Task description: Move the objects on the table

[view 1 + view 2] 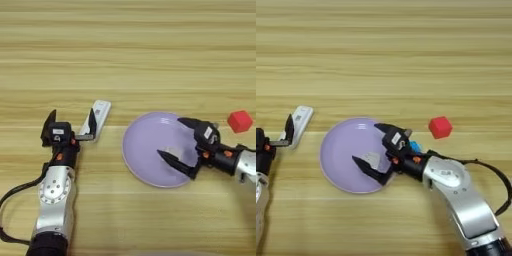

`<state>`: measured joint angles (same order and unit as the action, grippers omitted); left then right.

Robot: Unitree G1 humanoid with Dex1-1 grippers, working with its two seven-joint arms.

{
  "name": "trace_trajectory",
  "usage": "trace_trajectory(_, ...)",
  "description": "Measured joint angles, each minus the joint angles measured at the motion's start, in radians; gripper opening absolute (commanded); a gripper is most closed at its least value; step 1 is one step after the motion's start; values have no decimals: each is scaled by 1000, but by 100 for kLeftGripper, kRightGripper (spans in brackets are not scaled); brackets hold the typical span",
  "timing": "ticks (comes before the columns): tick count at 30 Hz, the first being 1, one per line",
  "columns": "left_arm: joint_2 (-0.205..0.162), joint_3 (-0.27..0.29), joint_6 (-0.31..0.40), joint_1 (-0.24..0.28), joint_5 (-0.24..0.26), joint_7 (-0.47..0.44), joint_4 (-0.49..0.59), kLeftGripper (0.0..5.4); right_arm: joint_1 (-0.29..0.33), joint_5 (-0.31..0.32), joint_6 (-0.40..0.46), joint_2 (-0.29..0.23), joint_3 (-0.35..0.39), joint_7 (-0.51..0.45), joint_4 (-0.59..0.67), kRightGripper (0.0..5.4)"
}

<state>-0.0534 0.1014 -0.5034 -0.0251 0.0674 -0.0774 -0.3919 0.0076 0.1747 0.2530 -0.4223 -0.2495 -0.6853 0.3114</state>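
The right pincer (373, 146) reaches in over the lilac plate (338, 150), its two black fingers spread wide; between them a small silver-grey block (372, 159) lies on the plate, and I can't make out whether either finger touches it. The red cube (440, 127) sits on the wooden counter (128, 60) beyond the plate's right side, apart from it. Over on the left, the left pincer (71, 122) is spread too, one finger lying against the near end of the white bar (99, 116), which rests slantwise on the counter just left of the plate, without touching its rim.
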Motion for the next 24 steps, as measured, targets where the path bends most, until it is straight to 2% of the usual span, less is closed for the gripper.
trace_trajectory(10, 0, 0, 0, 2, -1, 4, 1, 539, -29, -10, 65, 1, -30, -2, -41, 540)
trace_trajectory(19, 0, -5, 1, 9, -1, 5, 15, 539, -29, -17, 91, -39, -23, -5, -38, 540)
trace_trajectory(24, 2, -6, 7, 10, -1, 9, 17, 539, -23, -20, 109, -45, -38, -19, -31, 540)
